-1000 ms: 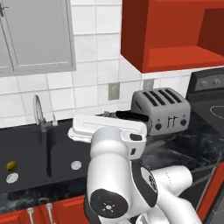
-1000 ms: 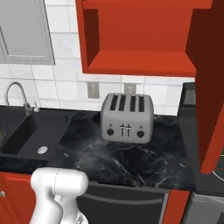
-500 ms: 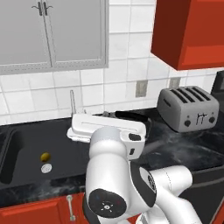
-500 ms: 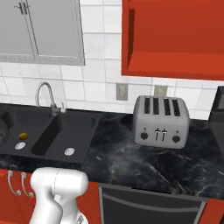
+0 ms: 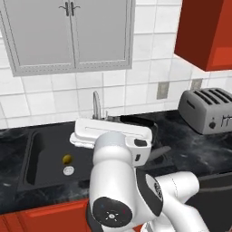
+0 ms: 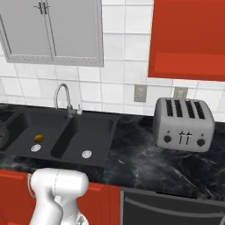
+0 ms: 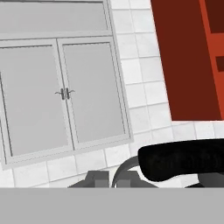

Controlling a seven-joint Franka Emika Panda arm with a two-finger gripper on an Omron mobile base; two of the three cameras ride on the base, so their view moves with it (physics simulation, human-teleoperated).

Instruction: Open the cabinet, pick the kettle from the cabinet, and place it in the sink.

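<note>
My jaws are clamped on the kettle (image 7: pixel 183 161) by its black handle, near the sink (image 5: pixel 50 158).

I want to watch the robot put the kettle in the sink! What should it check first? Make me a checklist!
1. Kettle held: ok, its black handle sits right up against the hand camera.
2. Sink close by: ok, the black basin lies just ahead of the robot.
3. Room in the sink: ok, only a small yellow thing lies by one drain.
4. Kettle above the basin: cannot tell, the robot's own body hides what is under it.
5. Faucet out of the way: cannot tell, it stands close to the kettle.
</note>
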